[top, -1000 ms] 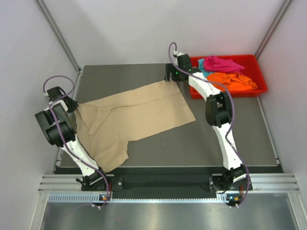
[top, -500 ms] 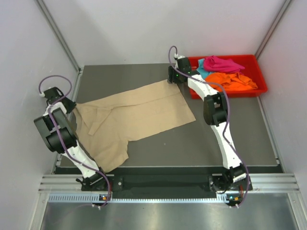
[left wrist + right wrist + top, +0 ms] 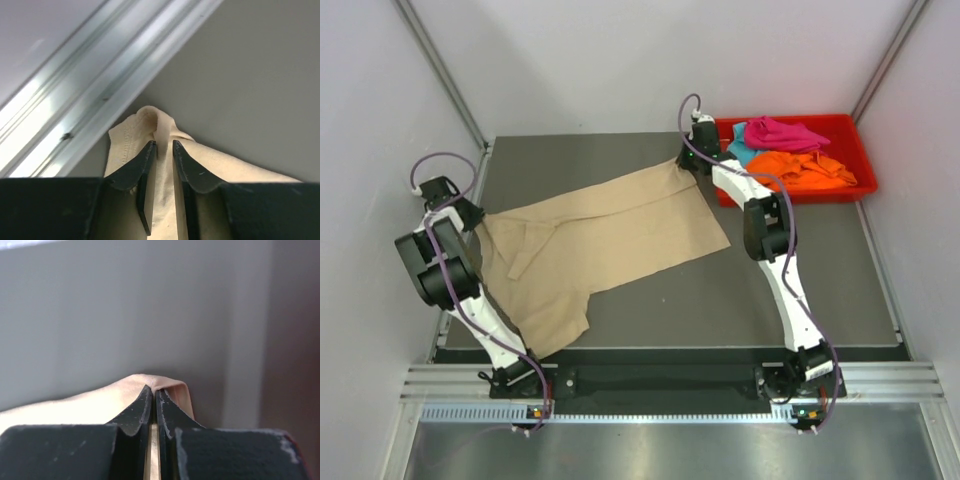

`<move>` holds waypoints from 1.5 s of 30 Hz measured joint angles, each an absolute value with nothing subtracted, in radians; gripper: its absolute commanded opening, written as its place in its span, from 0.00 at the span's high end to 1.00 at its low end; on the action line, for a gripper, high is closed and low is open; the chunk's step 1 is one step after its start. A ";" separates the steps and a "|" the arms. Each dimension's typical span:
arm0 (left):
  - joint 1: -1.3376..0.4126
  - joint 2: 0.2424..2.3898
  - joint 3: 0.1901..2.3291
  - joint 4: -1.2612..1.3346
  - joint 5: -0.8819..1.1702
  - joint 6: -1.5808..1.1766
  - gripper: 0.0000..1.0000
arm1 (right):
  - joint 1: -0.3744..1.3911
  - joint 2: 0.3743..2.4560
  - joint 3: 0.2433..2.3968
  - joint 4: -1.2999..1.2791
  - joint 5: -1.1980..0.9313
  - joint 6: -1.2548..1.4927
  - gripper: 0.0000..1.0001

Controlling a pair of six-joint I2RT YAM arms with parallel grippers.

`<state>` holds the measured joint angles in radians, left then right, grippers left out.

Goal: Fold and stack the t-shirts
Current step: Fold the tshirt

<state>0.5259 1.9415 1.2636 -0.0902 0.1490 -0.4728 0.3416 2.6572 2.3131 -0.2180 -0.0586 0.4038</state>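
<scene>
A beige t-shirt (image 3: 610, 235) lies spread slantwise across the dark table. My left gripper (image 3: 470, 214) is at its left corner by the table's left rail. In the left wrist view the left gripper (image 3: 161, 146) has its jaws narrowly apart, shut on a raised fold of the beige cloth (image 3: 150, 117). My right gripper (image 3: 686, 166) is at the shirt's far right corner. In the right wrist view the right gripper (image 3: 154, 390) is shut on a pinched ridge of beige cloth (image 3: 90, 405). Pink (image 3: 780, 132), orange (image 3: 805, 168) and teal (image 3: 740, 148) t-shirts lie crumpled in the tray.
A red plastic tray (image 3: 865, 172) stands at the back right corner, just right of my right gripper. An aluminium rail (image 3: 85, 95) runs along the table's left edge beside my left gripper. White walls enclose the table on three sides.
My right gripper has shut on the shirt's far right corner and shifted slightly right, drawing that corner with it. The left arm has moved only a little.
</scene>
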 measured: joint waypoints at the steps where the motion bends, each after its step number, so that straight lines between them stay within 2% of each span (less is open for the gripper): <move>1: 0.516 1.950 1.275 -0.091 0.149 -0.473 0.74 | 0.337 2.659 2.313 -0.206 -0.051 0.405 1.00; 7: 0.469 1.957 1.309 -0.090 0.133 -0.472 0.68 | 0.308 2.662 2.347 -0.152 -0.030 0.402 1.00; 10: 0.464 1.955 1.310 -0.093 0.119 -0.469 0.68 | 0.293 2.662 2.366 -0.118 -0.028 0.403 0.91; 11: 0.465 1.955 1.314 -0.102 0.112 -0.466 0.68 | 0.292 2.662 2.366 -0.115 -0.029 0.403 0.86; 12: 0.465 1.955 1.317 -0.110 0.108 -0.462 0.68 | 0.292 2.662 2.369 -0.114 -0.030 0.403 0.71; 15: 0.467 1.955 1.338 -0.125 0.107 -0.454 0.68 | 0.292 2.662 2.369 -0.109 -0.034 0.402 0.48; 18: 0.467 1.955 1.363 -0.136 0.117 -0.458 0.69 | 0.294 2.662 2.369 -0.100 -0.051 0.402 0.34; 20: 0.465 1.955 1.369 -0.133 0.121 -0.466 0.70 | 0.299 2.662 2.369 -0.097 -0.058 0.401 0.30; 24: 0.452 1.955 1.368 -0.134 0.130 -0.477 0.72 | 0.305 2.661 2.369 -0.118 -0.062 0.405 0.27; 28: 0.417 1.951 1.358 -0.140 0.102 -0.476 0.69 | 0.313 2.643 2.369 -0.194 -0.072 0.416 0.25; 33: 0.287 1.870 1.318 -0.262 -0.081 -0.479 0.69 | 0.341 2.537 2.302 -0.361 -0.064 0.415 0.24; 38: 0.178 1.620 1.156 -0.395 -0.213 -0.608 0.73 | 0.398 2.320 2.089 -0.463 -0.070 0.414 0.24; 45: 0.105 1.340 0.931 -0.541 -0.250 -0.778 0.71 | 0.477 2.004 1.681 -0.503 -0.120 0.402 0.27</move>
